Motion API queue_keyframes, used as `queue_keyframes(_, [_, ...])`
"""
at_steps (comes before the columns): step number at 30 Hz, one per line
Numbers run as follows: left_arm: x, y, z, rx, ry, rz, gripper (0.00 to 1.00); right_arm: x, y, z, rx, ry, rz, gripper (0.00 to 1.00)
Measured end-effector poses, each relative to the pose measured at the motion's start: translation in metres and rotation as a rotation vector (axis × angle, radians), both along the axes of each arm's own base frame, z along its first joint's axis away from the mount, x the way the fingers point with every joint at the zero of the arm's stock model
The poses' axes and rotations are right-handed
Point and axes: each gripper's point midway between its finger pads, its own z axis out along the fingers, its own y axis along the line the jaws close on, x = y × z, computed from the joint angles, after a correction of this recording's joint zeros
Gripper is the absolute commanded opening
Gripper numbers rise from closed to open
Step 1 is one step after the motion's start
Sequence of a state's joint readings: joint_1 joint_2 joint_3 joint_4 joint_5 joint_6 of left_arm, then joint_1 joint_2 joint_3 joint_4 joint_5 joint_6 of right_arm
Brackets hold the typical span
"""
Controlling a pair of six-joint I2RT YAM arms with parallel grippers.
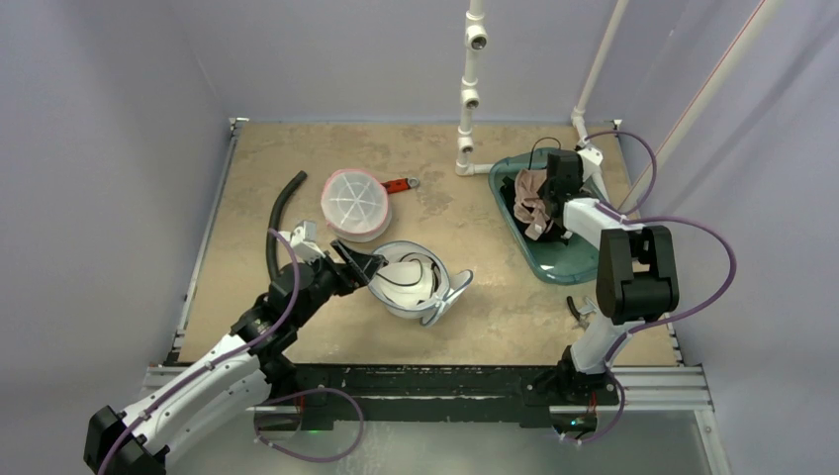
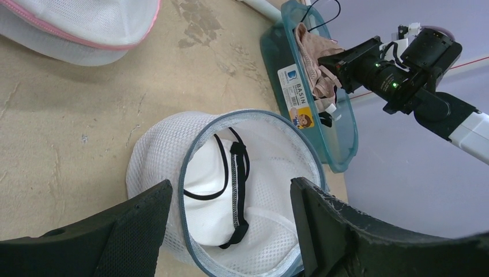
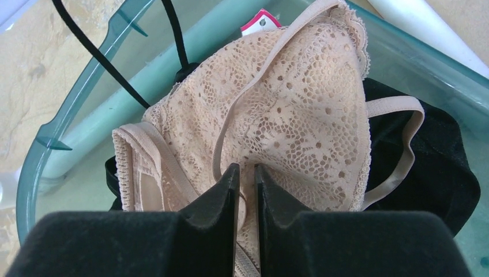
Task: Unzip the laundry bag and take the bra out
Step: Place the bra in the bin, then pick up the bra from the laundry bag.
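So the laundry bag is the white mesh drum with the grey-blue rim, sitting on the worktop near the middle, a bit to the left. It's already unzipped. Its mouth tips up and towards the left tool, and the lid flap hangs off the side away from that tool. The drum is short, so it has no real long axis.

A white bra with black straps lies curled inside the bag, and its black-edged band runs roughly from the mouth down to the bottom.

The left tool is spread wide just in front of the rim, one finger on each side of the opening, and it isn't touching anything.

Over on the right, the right tool has its fingers pressed nearly together, just opening over the beige lace bra. That bra lies in the teal basin, on top of a black garment. From above, its long axis runs far to near, roughly along the basin.

A second mesh bag, the one with pink trim, sits further back on the left.
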State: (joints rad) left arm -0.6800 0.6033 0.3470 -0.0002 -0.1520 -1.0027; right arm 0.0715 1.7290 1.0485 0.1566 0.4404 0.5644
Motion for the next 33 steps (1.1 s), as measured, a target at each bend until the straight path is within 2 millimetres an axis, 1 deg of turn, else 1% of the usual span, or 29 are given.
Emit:
queue_keyframes(3, [0.000, 0.000, -0.001, 0.001, 0.002, 0.000, 0.73, 0.001, 0.005, -0.001, 0.019, 0.001, 0.025, 0.23])
queue_keyframes(6, [-0.002, 0.001, 0.001, -0.006, -0.007, 0.000, 0.73, 0.002, 0.011, 0.000, 0.041, -0.004, 0.047, 0.33])
queue_keyframes(7, [-0.002, 0.002, 0.002, -0.008, -0.010, 0.000, 0.74, 0.001, 0.012, 0.003, 0.046, -0.009, 0.050, 0.37])
queue_keyframes(9, [-0.003, 0.003, 0.003, -0.010, -0.012, 0.000, 0.74, 0.001, 0.014, 0.015, 0.059, -0.036, 0.058, 0.42])
queue_keyframes(11, [-0.005, 0.004, 0.002, -0.003, -0.007, 0.000, 0.74, -0.001, 0.018, 0.042, 0.071, -0.092, 0.075, 0.44])
queue_keyframes(13, [-0.006, 0.006, -0.001, 0.007, 0.000, 0.000, 0.74, -0.003, 0.023, 0.078, 0.077, -0.166, 0.090, 0.46])
queue_keyframes(15, [-0.007, 0.008, -0.004, 0.022, 0.007, 0.002, 0.74, -0.007, 0.035, 0.124, 0.088, -0.270, 0.123, 0.46])
queue_keyframes(16, [-0.008, 0.009, -0.006, 0.033, 0.011, 0.003, 0.74, -0.011, 0.045, 0.146, 0.100, -0.324, 0.154, 0.46])
queue_keyframes(18, [-0.010, 0.011, -0.008, 0.041, 0.016, 0.004, 0.74, -0.024, 0.072, 0.187, 0.135, -0.425, 0.249, 0.48])
queue_keyframes(19, [-0.010, 0.011, -0.009, 0.046, 0.016, 0.004, 0.74, -0.031, 0.085, 0.201, 0.150, -0.467, 0.296, 0.50])
queue_keyframes(20, [-0.011, 0.012, -0.010, 0.054, 0.019, 0.003, 0.74, -0.043, 0.103, 0.216, 0.169, -0.513, 0.365, 0.52])
queue_keyframes(21, [-0.011, 0.013, -0.010, 0.063, 0.022, 0.002, 0.74, -0.057, 0.120, 0.226, 0.188, -0.547, 0.434, 0.57])
queue_keyframes(22, [-0.012, 0.014, -0.010, 0.074, 0.023, -0.001, 0.74, -0.072, 0.138, 0.232, 0.207, -0.569, 0.503, 0.65])
queue_keyframes(23, [-0.012, 0.014, -0.009, 0.086, 0.020, -0.005, 0.75, -0.088, 0.154, 0.235, 0.228, -0.582, 0.567, 0.73])
queue_keyframes(24, [-0.012, 0.014, -0.007, 0.098, 0.017, -0.009, 0.75, -0.100, 0.165, 0.235, 0.249, -0.585, 0.612, 0.77])
queue_keyframes(25, [-0.012, 0.015, -0.004, 0.111, 0.011, -0.013, 0.76, -0.114, 0.177, 0.235, 0.273, -0.586, 0.667, 0.78])
queue_keyframes(27, [-0.012, 0.015, 0.003, 0.138, 0.003, -0.021, 0.76, -0.137, 0.190, 0.226, 0.308, -0.567, 0.745, 0.78])
queue_keyframes(30, [-0.009, 0.015, 0.008, 0.189, 0.001, -0.036, 0.75, -0.164, 0.205, 0.204, 0.342, -0.496, 0.847, 0.78])
queue_keyframes(33, [-0.004, 0.011, 0.007, 0.252, 0.023, -0.058, 0.74, -0.193, 0.230, 0.183, 0.355, -0.413, 0.959, 0.76])
